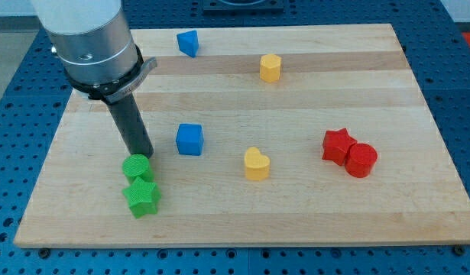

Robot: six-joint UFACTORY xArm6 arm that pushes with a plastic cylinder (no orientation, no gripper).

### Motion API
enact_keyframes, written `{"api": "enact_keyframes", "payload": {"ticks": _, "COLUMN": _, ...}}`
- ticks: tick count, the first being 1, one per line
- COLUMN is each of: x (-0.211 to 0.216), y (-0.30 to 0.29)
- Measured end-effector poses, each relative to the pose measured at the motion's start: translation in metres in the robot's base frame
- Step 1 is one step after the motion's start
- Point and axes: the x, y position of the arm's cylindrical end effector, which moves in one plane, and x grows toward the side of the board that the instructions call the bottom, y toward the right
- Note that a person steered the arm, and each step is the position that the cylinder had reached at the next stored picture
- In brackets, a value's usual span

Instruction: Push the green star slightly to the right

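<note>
The green star (141, 198) lies near the view's bottom left of the wooden board (311, 214). A green cylinder (136, 166) touches it from just above. My tip (141, 154) sits right behind the green cylinder, at its top edge, above the star. The rod rises from there up and to the left into the arm's grey body.
A blue cube (189, 139) sits right of my tip. A yellow heart (256, 163) lies at centre. A red star (337, 145) and red cylinder (361, 160) touch at right. A blue triangular block (188, 42) and a yellow hexagonal block (270, 67) lie near the top.
</note>
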Motion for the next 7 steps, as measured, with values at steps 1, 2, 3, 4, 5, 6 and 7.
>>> {"api": "enact_keyframes", "payload": {"ticks": 1, "x": -0.002, "y": -0.043}}
{"api": "enact_keyframes", "payload": {"ticks": 2, "x": 0.004, "y": -0.060}}
{"api": "enact_keyframes", "payload": {"ticks": 3, "x": 0.052, "y": -0.051}}
{"api": "enact_keyframes", "payload": {"ticks": 4, "x": 0.052, "y": -0.051}}
{"api": "enact_keyframes", "payload": {"ticks": 5, "x": 0.080, "y": -0.041}}
{"api": "enact_keyframes", "payload": {"ticks": 6, "x": 0.087, "y": -0.038}}
{"api": "enact_keyframes", "payload": {"ticks": 7, "x": 0.085, "y": -0.030}}
